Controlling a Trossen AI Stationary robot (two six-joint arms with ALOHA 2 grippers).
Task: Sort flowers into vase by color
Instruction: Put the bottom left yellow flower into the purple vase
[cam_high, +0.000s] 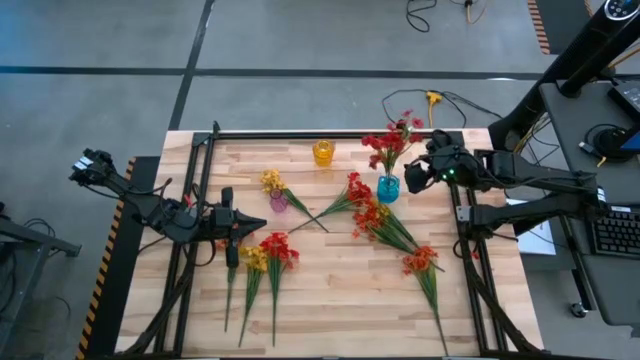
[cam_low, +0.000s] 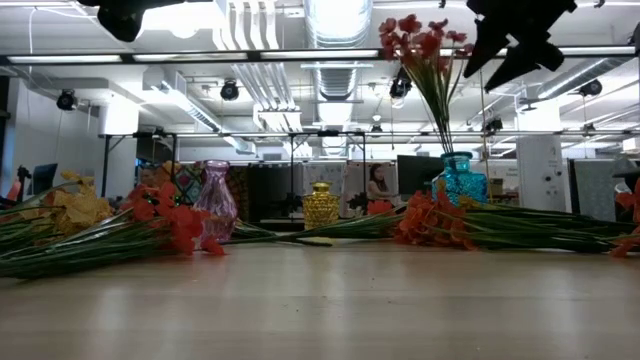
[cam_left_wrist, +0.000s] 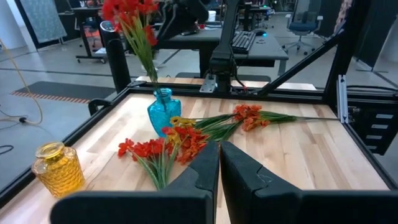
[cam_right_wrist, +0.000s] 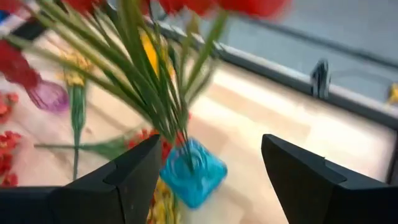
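Note:
A blue vase (cam_high: 388, 187) at the table's far right holds red flowers (cam_high: 394, 140) upright. My right gripper (cam_high: 412, 178) hovers open just right of and above it; the vase (cam_right_wrist: 194, 171) and the stems (cam_right_wrist: 158, 93) show between its spread fingers, untouched. A yellow vase (cam_high: 322, 152) and a purple vase (cam_high: 279, 202) stand farther left, with a yellow flower (cam_high: 271, 181) lying beside the purple one. Red and orange-red flowers (cam_high: 372, 215) lie on the table's middle and right. Yellow and red flowers (cam_high: 265, 255) lie at the near left. My left gripper (cam_high: 250, 222) waits shut above them.
A black metal frame (cam_high: 200, 190) runs along the table's left, far and right edges. Bare wood lies between the two flower heaps at the near middle (cam_high: 340, 300). An orange-red flower (cam_high: 422, 262) lies near the right front, its stem toward the near edge.

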